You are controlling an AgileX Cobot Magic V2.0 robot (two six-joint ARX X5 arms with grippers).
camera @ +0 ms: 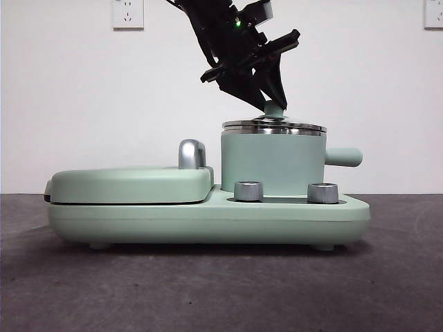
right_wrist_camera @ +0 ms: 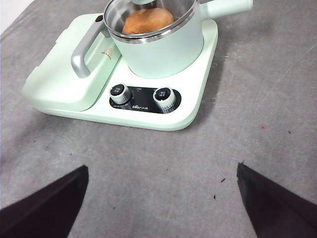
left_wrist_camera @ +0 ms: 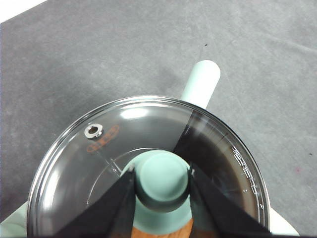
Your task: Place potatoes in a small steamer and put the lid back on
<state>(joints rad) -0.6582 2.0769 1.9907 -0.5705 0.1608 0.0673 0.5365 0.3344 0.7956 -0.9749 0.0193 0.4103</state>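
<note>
The mint-green small steamer (camera: 273,162) stands on the right half of the cooker base, its stubby handle (camera: 344,157) pointing right. The lid (camera: 273,126) rests flat on its silver rim. My left gripper (camera: 270,104) comes down from above and is shut on the lid's green knob (left_wrist_camera: 162,173), a jaw pressed to each side. Through the lid's glass (left_wrist_camera: 124,129) a sliver of the orange-tan potato (left_wrist_camera: 161,230) shows. The right wrist view shows the potato (right_wrist_camera: 147,20) lying inside the steamer (right_wrist_camera: 163,47). My right gripper (right_wrist_camera: 162,167) is open and empty, held back over the grey table in front of the cooker.
The mint-green cooker base (camera: 208,218) has two silver dials (camera: 248,191) at its front. The flat griddle cover (camera: 131,183) with a chrome handle (camera: 192,153) fills its left half. Grey table surface lies all around.
</note>
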